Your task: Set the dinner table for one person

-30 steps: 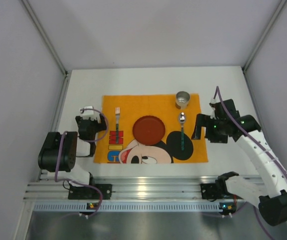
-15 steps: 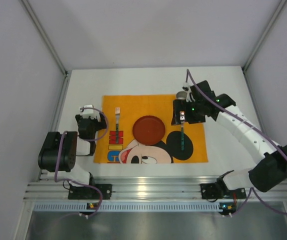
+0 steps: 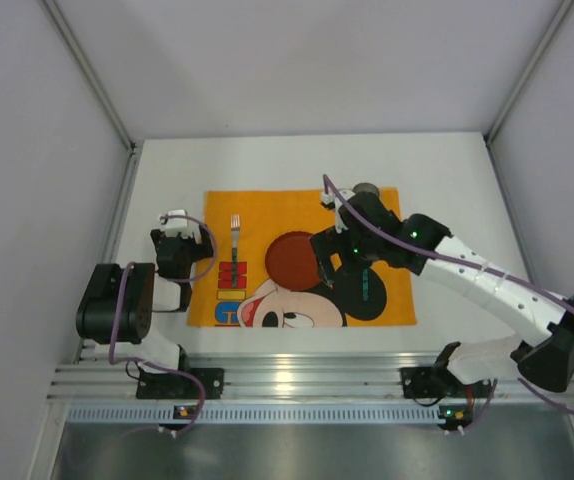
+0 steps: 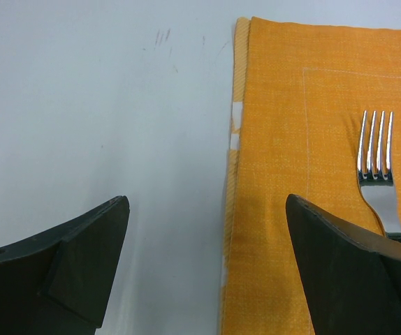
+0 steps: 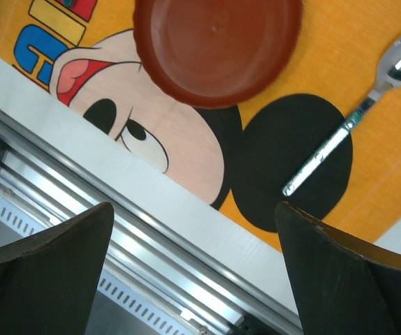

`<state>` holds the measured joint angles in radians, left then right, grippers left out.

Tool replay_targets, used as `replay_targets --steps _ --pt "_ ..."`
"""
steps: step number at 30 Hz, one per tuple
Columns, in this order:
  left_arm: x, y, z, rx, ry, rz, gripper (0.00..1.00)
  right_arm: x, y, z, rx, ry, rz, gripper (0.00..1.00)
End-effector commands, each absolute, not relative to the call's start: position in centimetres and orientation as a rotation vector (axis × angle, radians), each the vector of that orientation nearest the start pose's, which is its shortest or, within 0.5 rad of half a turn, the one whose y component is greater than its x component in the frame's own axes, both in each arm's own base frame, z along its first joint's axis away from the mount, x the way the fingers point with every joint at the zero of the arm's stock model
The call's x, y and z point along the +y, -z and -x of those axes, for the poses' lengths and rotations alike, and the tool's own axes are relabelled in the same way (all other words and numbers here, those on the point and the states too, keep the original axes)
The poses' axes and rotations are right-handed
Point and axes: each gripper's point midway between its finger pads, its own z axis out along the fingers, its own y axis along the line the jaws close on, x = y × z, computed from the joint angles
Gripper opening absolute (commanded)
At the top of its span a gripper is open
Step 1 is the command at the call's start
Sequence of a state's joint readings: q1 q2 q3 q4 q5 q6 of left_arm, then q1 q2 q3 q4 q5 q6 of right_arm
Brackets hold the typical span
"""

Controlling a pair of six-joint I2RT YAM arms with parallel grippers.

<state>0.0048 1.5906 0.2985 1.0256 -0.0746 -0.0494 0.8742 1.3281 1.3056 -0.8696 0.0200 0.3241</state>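
Top view overhead, far; wrist views close, downward; share orange cloth, dinner table.

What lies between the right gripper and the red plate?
Nothing visible. The open right gripper hangs above the red plate near its right edge, with clear air between; the spoon lies off to the side, apart from the plate.

One white table, one orange cloth, one red plate, one fork, one spoon, one metal cup, one aluminium rail, two robot arms in play, left arm, right arm
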Motion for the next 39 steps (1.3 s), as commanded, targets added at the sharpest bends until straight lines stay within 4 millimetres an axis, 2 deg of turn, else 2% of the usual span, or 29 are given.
replay_targets --steps 1,3,6,11,17,21,26,32,35,37,39 --pt "1.0 -8.2 -39.3 1.729 -0.024 0.087 0.99 23.1 -23.1 -20.1 2.342 -0.452 0.547 1.0" --pt "1.1 -8.2 -39.3 1.729 -0.025 0.089 0.99 21.3 -23.5 -19.4 2.318 -0.428 0.512 1.0" --pt "1.1 -8.2 -39.3 1.729 -0.025 0.089 0.99 19.7 -24.0 -18.5 2.291 -0.436 0.47 1.0" --pt "1.1 -8.2 -39.3 1.729 -0.024 0.088 0.99 18.6 -25.2 -17.7 2.248 -0.483 0.4 1.0" --pt "1.1 -8.2 -39.3 1.729 -0.024 0.088 0.99 18.3 -27.0 -18.3 2.174 -0.506 0.336 1.0" --pt "1.1 -8.2 -39.3 1.731 -0.025 0.089 0.99 18.4 -28.0 -19.0 2.149 -0.478 0.331 1.0" --pt "1.1 -8.2 -39.3 1.729 -0.024 0.088 0.99 19.2 -30.5 -20.1 2.077 -0.519 0.279 1.0" --pt "1.0 -8.2 -39.3 1.731 -0.024 0.087 0.99 20.1 -32.3 -22.5 2.034 -0.488 0.19 1.0" --pt "1.1 -8.2 -39.3 1.729 -0.025 0.089 0.99 19.6 -32.8 -24.0 1.993 -0.459 0.051 1.0" --pt "1.0 -8.2 -39.3 1.731 -0.024 0.087 0.99 18.2 -33.8 -25.0 1.929 -0.424 -0.097 1.0" --pt "1.0 -8.2 -39.3 1.729 -0.024 0.087 0.99 17.7 -34.3 -25.2 1.893 -0.411 -0.105 1.0"
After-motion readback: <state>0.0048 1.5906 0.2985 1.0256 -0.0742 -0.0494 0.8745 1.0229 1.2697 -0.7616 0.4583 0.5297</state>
